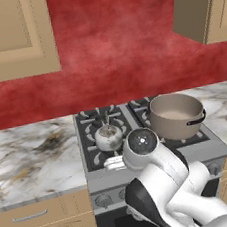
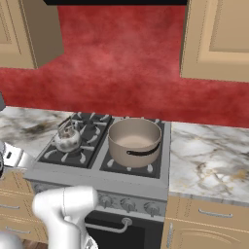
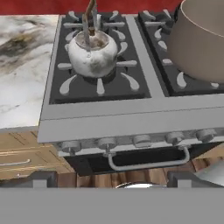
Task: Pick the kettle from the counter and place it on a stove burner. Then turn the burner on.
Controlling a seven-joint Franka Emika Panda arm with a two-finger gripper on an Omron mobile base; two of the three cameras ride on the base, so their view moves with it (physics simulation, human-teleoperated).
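Nearest the hand camera, the gripper (image 3: 112,178) is standing with its two grey finger tips (image 3: 41,178) spread wide apart and gripping nothing; bare wood floor and a little of the oven front are showing between them. Just beyond the tips, the oven door handle (image 3: 148,164) is curving across the stove front, and above it a row of knobs (image 3: 142,140) is sitting under the grey front ledge.

Farther on, the kettle (image 3: 92,54) is sitting upright on the front-left stove burner (image 3: 98,83), its body resting on the pale petal-shaped prongs and its thin handle rising straight up. It is lying well apart from the gripper, ahead of it and a little toward the left finger side, with the stove's front edge and knob row between them.

To the right of the kettle, the large tan pot (image 3: 201,41) is occupying the front-right grate, not touching the kettle.

The counter (image 3: 24,70) is stretching away left of the stove over tan drawers (image 3: 19,155). Beyond everything, the red wall (image 1: 113,50) is rising behind the cooktop.
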